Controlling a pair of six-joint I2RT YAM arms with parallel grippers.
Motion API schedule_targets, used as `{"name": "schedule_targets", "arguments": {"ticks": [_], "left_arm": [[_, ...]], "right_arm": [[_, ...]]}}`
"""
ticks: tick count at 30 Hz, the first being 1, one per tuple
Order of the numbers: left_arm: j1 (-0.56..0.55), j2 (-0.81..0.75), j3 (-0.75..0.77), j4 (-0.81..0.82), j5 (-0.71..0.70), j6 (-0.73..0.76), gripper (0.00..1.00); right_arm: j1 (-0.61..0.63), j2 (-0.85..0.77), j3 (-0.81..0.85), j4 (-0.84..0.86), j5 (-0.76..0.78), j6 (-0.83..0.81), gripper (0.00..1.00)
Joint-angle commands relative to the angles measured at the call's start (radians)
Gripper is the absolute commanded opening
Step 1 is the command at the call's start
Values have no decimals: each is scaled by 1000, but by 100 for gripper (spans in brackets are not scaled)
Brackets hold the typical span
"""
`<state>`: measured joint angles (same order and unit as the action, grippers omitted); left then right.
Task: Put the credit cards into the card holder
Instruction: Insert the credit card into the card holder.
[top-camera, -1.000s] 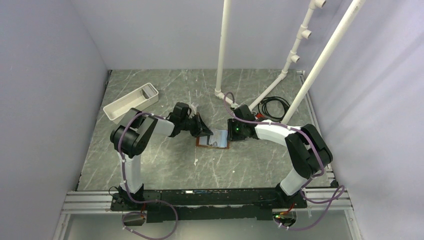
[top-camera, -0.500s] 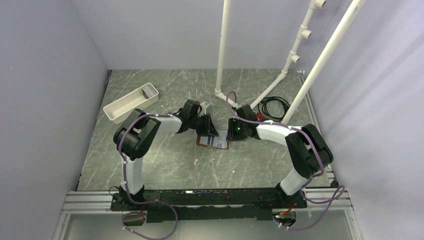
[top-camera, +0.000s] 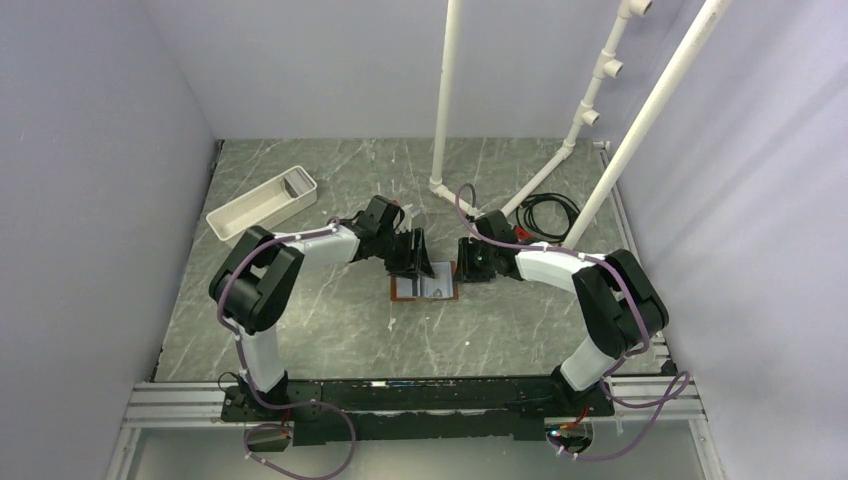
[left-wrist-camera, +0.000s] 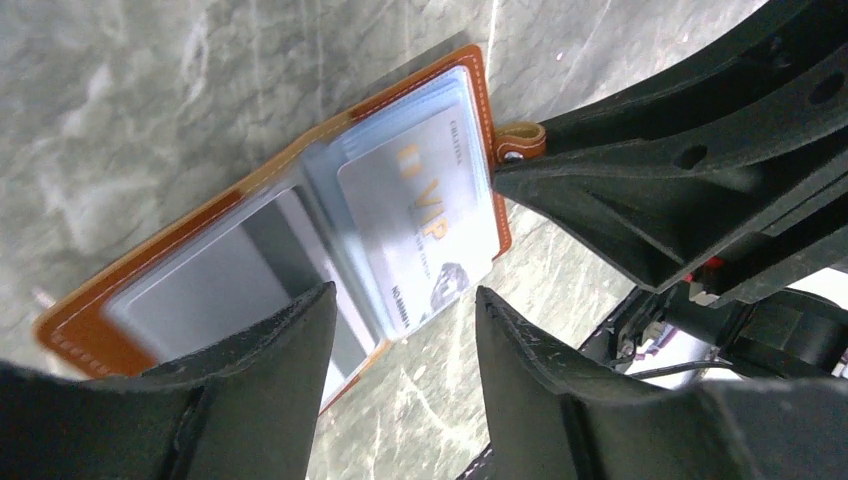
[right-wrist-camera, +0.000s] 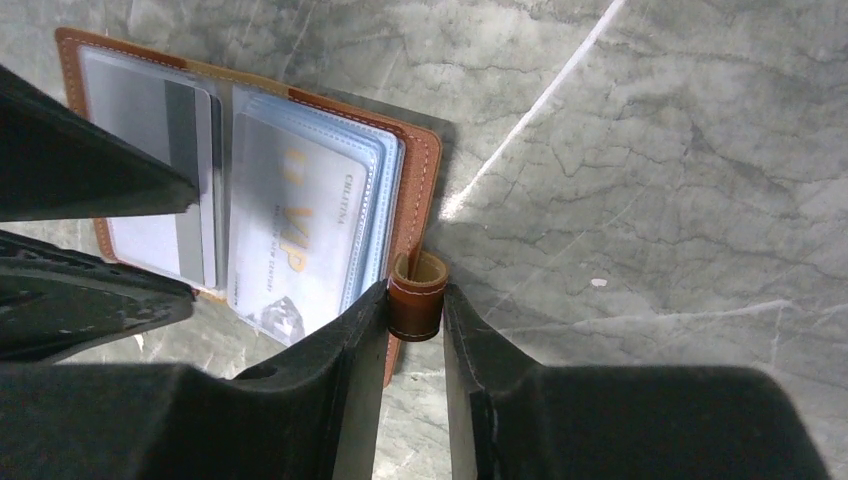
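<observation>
The brown leather card holder (top-camera: 399, 291) lies open on the marble table between both arms. A pale VIP credit card (left-wrist-camera: 430, 215) sits in its clear sleeves. A second, grey credit card (left-wrist-camera: 225, 280) with a dark stripe lies in the other half. My left gripper (left-wrist-camera: 402, 295) hovers open just above the VIP card's edge, with nothing between its fingers. My right gripper (right-wrist-camera: 416, 300) is shut on the holder's strap tab (right-wrist-camera: 417, 295). In the top view the left gripper (top-camera: 415, 262) and right gripper (top-camera: 470, 268) flank the holder.
A long white tray (top-camera: 262, 205) stands at the back left. White pipes (top-camera: 443, 100) rise from the back of the table, and a black cable coil (top-camera: 548, 212) lies at the back right. Purple walls close in both sides.
My left gripper has opened from shut and shifted right over the card holder, leaving the VIP card in the sleeves. The right gripper kept its hold on the strap tab.
</observation>
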<state>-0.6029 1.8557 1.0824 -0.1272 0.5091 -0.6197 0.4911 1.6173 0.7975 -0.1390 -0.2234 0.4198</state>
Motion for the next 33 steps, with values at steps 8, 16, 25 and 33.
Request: {"name": "schedule_targets", "arguments": {"ticks": [8,16,25,33], "left_arm": [[0,5,36,77,149,-39,32],[2,66,-1,92,120,-28,2],[16,36,-102,152,71,-35,0],[25,37,-142,157,48,-24,0]], "right_arm": [[-8,-78,18,-71,-36,-15,38],[-40,-136,28,-80,-152,1,45],[-42,-44,12,56,-372,57,44],[-45,1,6,61,-348,55,41]]}}
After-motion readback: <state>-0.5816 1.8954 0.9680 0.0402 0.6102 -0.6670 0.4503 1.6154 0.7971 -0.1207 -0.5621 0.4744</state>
